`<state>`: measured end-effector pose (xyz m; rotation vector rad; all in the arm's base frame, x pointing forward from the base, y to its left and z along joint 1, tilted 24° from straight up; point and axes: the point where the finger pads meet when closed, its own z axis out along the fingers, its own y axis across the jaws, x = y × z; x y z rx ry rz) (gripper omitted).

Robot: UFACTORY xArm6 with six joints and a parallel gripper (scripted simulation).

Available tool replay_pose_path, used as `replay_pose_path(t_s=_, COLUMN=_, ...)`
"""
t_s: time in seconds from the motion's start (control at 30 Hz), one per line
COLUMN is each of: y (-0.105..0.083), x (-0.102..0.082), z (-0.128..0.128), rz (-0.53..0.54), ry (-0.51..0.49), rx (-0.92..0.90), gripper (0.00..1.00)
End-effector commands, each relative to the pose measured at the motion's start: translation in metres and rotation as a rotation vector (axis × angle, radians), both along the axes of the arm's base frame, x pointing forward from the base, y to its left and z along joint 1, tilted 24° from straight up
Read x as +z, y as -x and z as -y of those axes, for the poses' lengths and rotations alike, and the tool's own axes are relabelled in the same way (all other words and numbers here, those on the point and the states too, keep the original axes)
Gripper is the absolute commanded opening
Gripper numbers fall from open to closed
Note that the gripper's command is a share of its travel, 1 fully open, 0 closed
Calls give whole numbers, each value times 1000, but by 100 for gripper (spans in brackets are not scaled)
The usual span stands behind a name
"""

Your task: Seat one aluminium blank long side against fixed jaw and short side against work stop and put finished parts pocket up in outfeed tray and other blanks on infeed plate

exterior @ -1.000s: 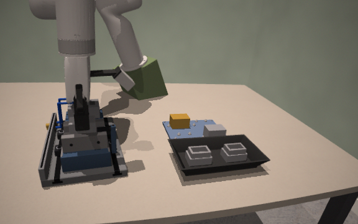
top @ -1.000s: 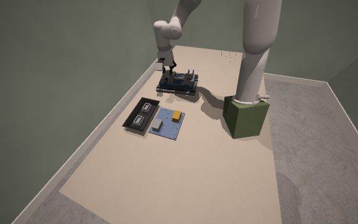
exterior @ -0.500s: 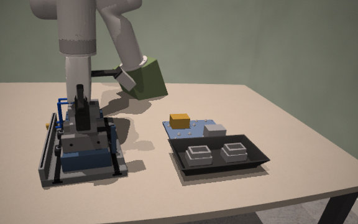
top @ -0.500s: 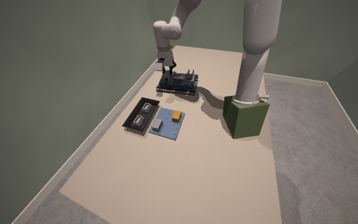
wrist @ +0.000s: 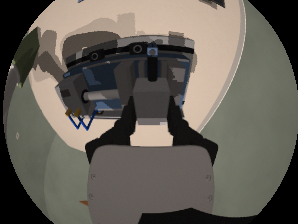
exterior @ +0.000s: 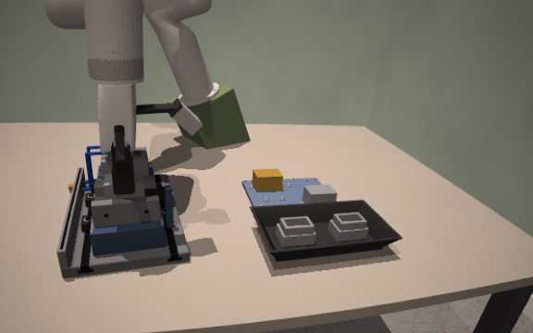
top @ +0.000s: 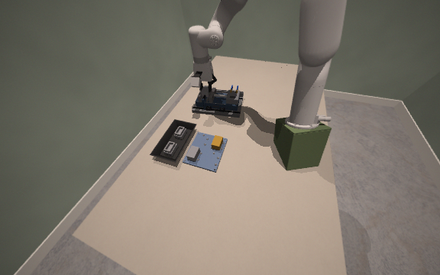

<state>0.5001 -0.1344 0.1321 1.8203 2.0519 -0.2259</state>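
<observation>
My gripper (top: 206,89) reaches down into the opening of the blue and grey vise (top: 218,101), at its end nearer the wall. In the wrist view the fingers are shut on a grey aluminium blank (wrist: 154,96) that sits low between the jaws. How it sits on the low bars is hidden. In the side view the gripper (exterior: 122,182) hides the blank behind the vise (exterior: 123,217). The blue infeed plate (top: 205,151) holds a brass blank (top: 217,142) and an aluminium blank (top: 193,153). The black outfeed tray (top: 174,142) holds two finished parts (exterior: 295,230) (exterior: 348,226), pocket up.
The arm's green base block (top: 302,143) stands to the right of the vise. Blue hoses (exterior: 92,164) rise at the vise's far end. The table's left edge lies close to the wall beside the vise and tray.
</observation>
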Motion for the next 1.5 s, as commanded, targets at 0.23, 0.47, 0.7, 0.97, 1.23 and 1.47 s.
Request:
replay_pose_path(t_s=0.23, y=-1, x=2, z=0, rz=4, ry=0, rx=1, gripper=0)
replay_pose_path(t_s=0.47, y=-1, x=1, z=0, rz=4, ry=0, rx=1, gripper=0)
replay_pose_path(t_s=0.7, y=-2, x=0, z=1, rz=4, ry=0, rx=1, gripper=0)
replay_pose_path(t_s=0.97, y=-2, x=0, z=1, rz=4, ry=0, rx=1, gripper=0)
replay_pose_path(t_s=1.23, y=-2, x=0, z=1, rz=4, ry=0, rx=1, gripper=0)
replay_pose_path(t_s=1.47, y=-2, x=0, z=1, rz=4, ry=0, rx=1, gripper=69)
